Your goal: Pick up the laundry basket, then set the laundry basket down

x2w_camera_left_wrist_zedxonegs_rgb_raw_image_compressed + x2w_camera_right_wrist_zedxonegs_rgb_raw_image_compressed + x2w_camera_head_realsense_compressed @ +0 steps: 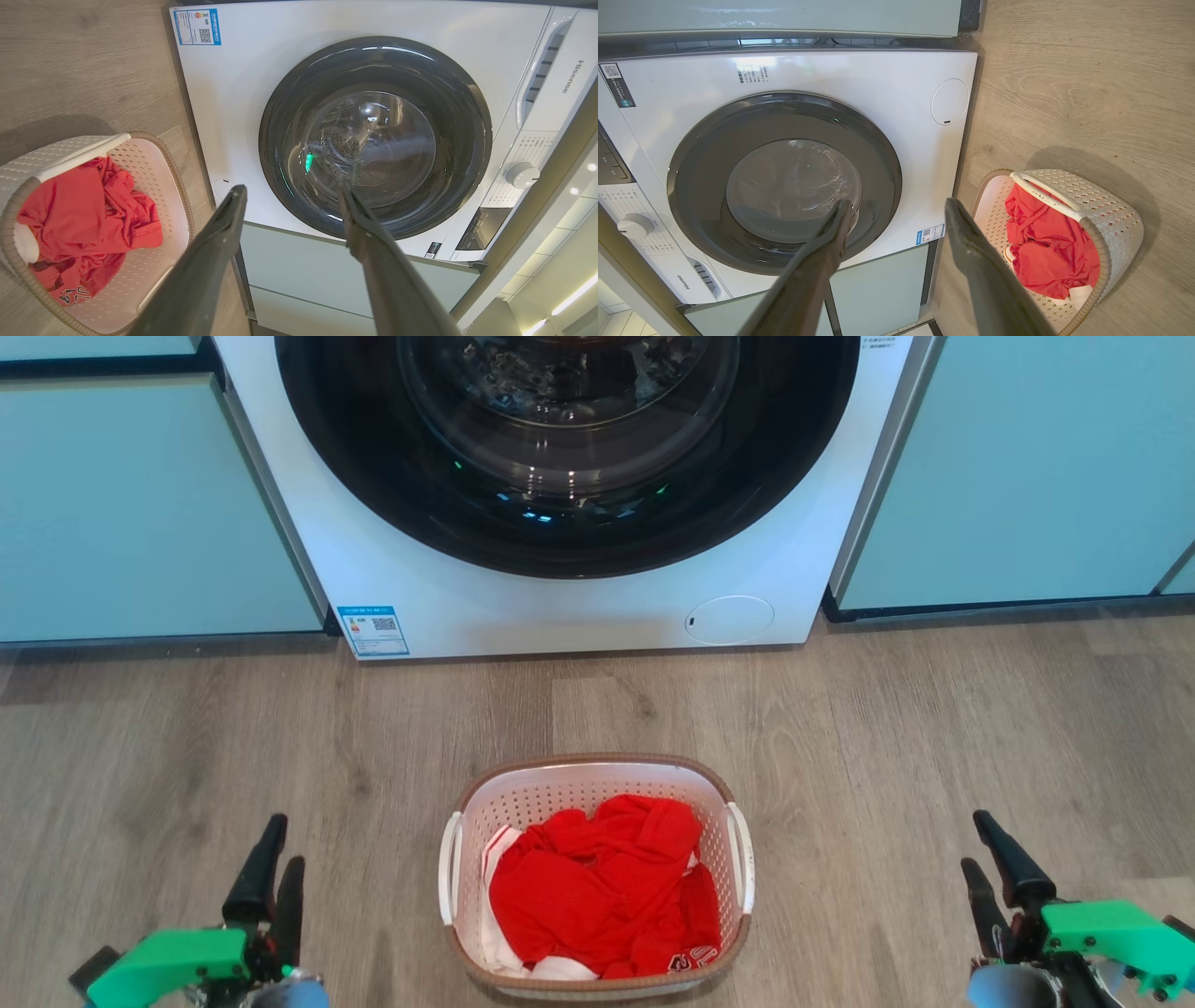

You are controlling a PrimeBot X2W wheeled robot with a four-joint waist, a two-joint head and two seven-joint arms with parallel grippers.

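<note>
Basket: small rounded-rectangular white perforated plastic laundry basket (523, 803) with a brown woven-look rim, standing upright on the grey-brown wood-plank floor (280, 737).
Basket position: centred in front of the large white front-loading washing machine (420, 588), with a strip of bare floor between the two.
Basket contents: crumpled red cloth (597, 887) with some white fabric showing at its edges (piled low, below the rim).
Handles: two white side handles (450, 868), one on each short side, neither touched by anything.
Left gripper (287, 845): low at the basket's left, well apart from it; the left wrist view shows the two dark fingers spread, nothing between them.
Right gripper (975, 842): low at the basket's right, also well apart; fingers parted in the right wrist view, holding nothing.
Machine: round dark glass door closed, blue label (373, 631) at the lower corner of the front panel.
Surroundings: pale teal cabinet fronts (140, 504) on both sides of the machine.
</note>
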